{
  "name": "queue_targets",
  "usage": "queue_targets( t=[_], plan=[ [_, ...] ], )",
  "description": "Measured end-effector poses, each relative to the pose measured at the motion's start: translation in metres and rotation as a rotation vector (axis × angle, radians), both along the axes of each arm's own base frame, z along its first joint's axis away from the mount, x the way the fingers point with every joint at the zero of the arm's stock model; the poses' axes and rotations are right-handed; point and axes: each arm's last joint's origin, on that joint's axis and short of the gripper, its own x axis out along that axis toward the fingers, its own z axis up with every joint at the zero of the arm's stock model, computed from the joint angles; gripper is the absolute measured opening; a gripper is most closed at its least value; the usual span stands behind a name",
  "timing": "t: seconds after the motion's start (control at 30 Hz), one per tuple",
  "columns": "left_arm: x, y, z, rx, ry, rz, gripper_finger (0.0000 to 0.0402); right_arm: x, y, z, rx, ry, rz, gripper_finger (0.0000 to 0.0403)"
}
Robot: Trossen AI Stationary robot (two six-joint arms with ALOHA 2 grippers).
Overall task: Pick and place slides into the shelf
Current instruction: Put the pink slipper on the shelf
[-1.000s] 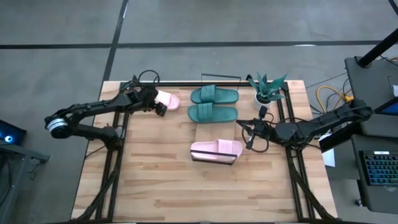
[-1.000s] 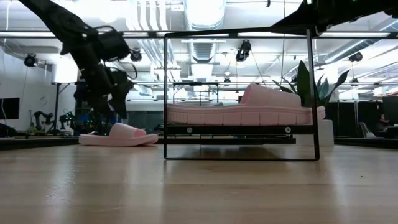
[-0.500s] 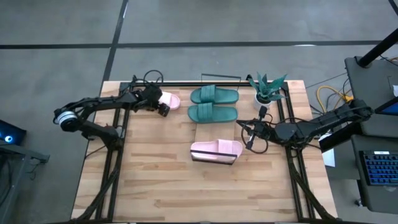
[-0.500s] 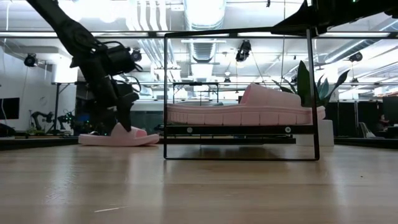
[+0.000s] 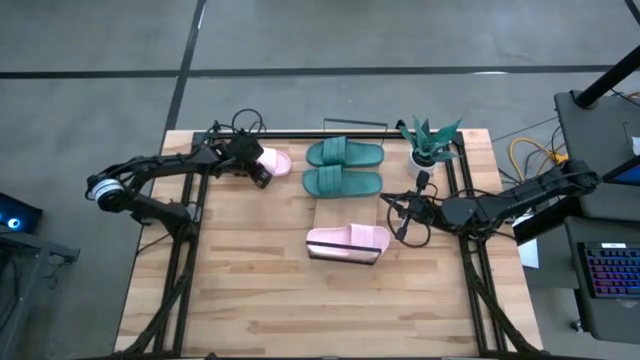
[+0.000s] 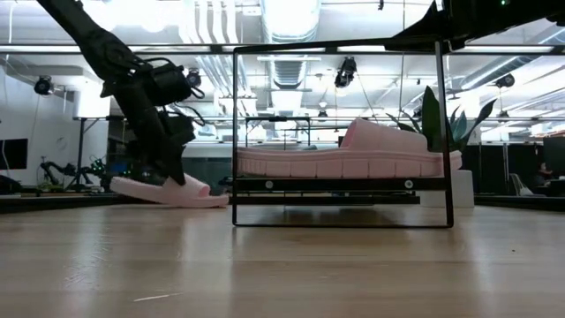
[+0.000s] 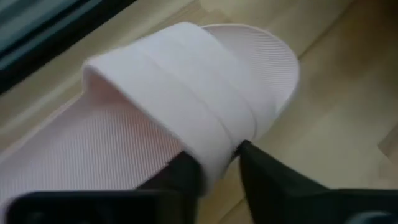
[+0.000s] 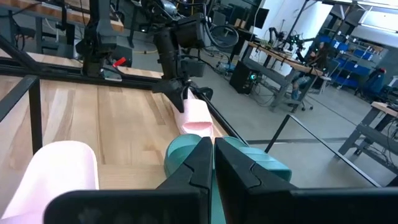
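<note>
A pale pink slide (image 5: pixel 274 162) lies at the table's far left, and my left gripper (image 5: pixel 258 170) is shut on its strap. Two teal slides (image 5: pixel 344 153) (image 5: pixel 342 183) lie side by side on the far part of the shelf (image 5: pixel 340 212). The other pink slide (image 5: pixel 348 241) rests on the shelf; the low view shows this second slide (image 6: pixel 344 157) inside the black wire frame. My right gripper (image 5: pixel 402 216) hangs shut just right of the shelf, holding nothing. My left gripper pinches the wide strap (image 7: pixel 214 146) of the pink slide at its side, where it meets the sole. One finger (image 7: pixel 183 174) is under the strap on the footbed and the other (image 7: pixel 264 171) is outside. The fingers slant down from the table's left. The slide is tilted, one end (image 6: pixel 124 184) raised and the other end (image 6: pixel 212 201) on the table.
A potted plant (image 5: pixel 430 142) stands at the far right of the table. A thin black wire frame (image 5: pixel 355 124) stands at the far edge behind the teal slides. Bare wood (image 5: pixel 300 310) stretches across the near half of the table.
My left gripper has come down toward the table's far edge onto the pink slide and shut on its strap. The slide, flat before, now tips, with the end toward the table's left raised and the other end down.
</note>
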Motion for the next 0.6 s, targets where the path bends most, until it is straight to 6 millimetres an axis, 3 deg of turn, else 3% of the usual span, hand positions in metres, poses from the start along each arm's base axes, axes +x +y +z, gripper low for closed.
queue_targets(
  t=[0.13,0.23,0.43,0.6],
  plan=[
    [0.000,-0.001,0.006,0.021,-0.011,-0.050,0.0012,0.000,0.000,0.000,0.000,0.000,0.000,0.0009],
    [-0.001,-0.004,0.015,0.017,-0.057,-0.073,0.0010,0.000,0.000,0.002,-0.027,-0.004,0.004,0.0009],
    [-0.006,-0.014,0.053,-0.005,-0.267,-0.117,0.0003,0.002,0.001,0.013,-0.198,0.022,0.036,0.0009],
    [-0.017,-0.029,0.088,-0.038,-0.474,-0.188,0.0003,0.005,0.007,0.021,-0.395,0.057,0.255,0.0017]
  ],
)
